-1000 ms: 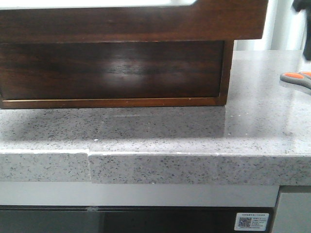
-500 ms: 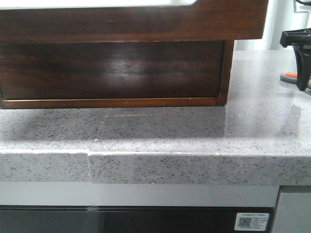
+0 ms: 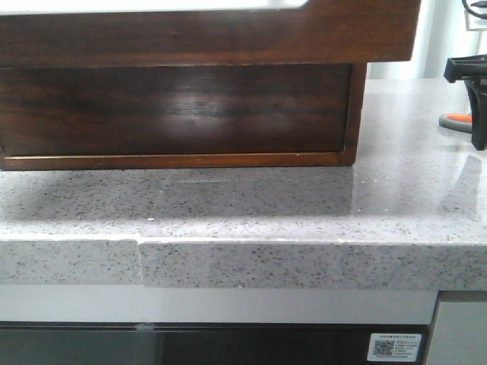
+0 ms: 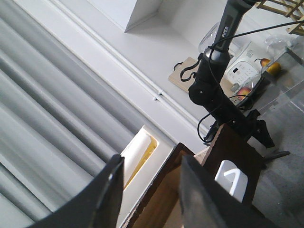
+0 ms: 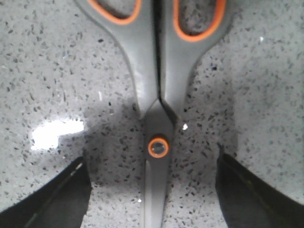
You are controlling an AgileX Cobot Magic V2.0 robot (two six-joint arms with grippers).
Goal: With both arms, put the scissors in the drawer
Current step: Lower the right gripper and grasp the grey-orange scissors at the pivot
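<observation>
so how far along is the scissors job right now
Nothing is done yet: the scissors lie closed on the speckled counter, and the drawer looks shut. In hand: the right gripper is open, its fingers on either side of the scissors near the pivot, not yet closed. The left gripper is open and empty by the wooden cabinet. Left: grasp, open the drawer, drop the scissors in.

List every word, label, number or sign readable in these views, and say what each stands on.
Sticker on the dark panel below the counter, front view: a QR code with small print, too small to read.
Right arm, left wrist view: white lettering on the black tube, too blurred to read surely.
Scissors, right wrist view: no text visible.
</observation>
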